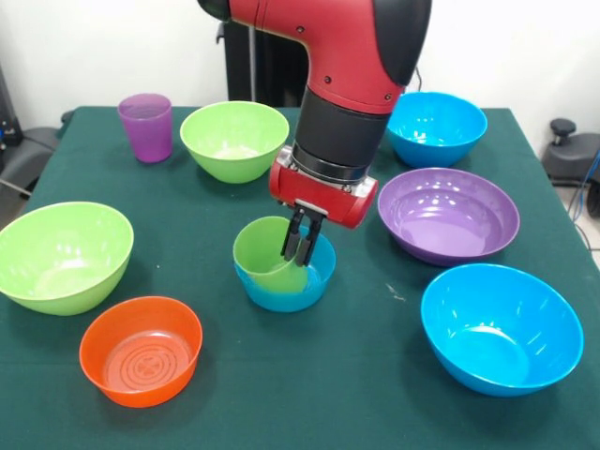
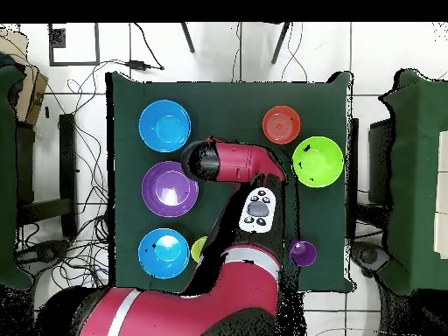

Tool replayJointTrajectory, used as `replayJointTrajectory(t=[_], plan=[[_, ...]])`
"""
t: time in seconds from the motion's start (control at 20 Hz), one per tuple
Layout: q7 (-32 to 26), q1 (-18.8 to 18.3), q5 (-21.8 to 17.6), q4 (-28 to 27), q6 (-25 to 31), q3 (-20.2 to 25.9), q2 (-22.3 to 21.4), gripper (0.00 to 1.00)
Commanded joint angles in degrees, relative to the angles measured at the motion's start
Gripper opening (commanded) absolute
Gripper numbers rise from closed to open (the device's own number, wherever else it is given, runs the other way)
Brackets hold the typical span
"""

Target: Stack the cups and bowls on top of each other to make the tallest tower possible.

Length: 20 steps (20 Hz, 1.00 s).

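A green cup (image 1: pixel 265 253) stands in the small blue bowl (image 1: pixel 292 289) at the table's middle, leaning a little to the left. My gripper (image 1: pixel 302 246) comes down over the cup's right rim. Its dark fingers (image 1: pixel 294 242) are pinched close together on the cup's wall. The purple cup (image 1: pixel 146 127) stands alone at the far left, also seen as the purple cup (image 2: pixel 303 253) from above. In the overhead view the arm (image 2: pixel 236 166) hides the gripper, the green cup and the small bowl.
Bowls ring the middle: lime green (image 1: pixel 234 141) at the back, lime green (image 1: pixel 64 256) at left, orange (image 1: pixel 141 350) at front left, wide purple (image 1: pixel 448 214) at right, blue (image 1: pixel 437 127) at back right, blue (image 1: pixel 502 328) at front right.
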Motion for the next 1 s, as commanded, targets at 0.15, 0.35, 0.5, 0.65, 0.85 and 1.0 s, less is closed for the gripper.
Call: replayJointTrajectory(t=[0.15, 0.35, 0.5, 0.65, 0.85, 1.0], plan=[[6.9, 1.6, 0.7, -1.0, -0.4, 2.8, -0.7, 0.0], [7.7, 2.2, 1.2, -0.7, -0.1, 2.2, -0.8, 0.0], [8.0, 2.7, 1.6, -0.8, 0.3, 1.9, -0.7, 0.0], [8.0, 2.5, 1.9, -0.4, 0.8, 2.1, -0.8, 0.0], [7.5, 2.2, 2.1, 0.6, 0.4, 2.6, -1.1, 0.0], [7.0, 1.4, 2.7, 1.8, 1.3, 3.9, -1.6, 0.0]])
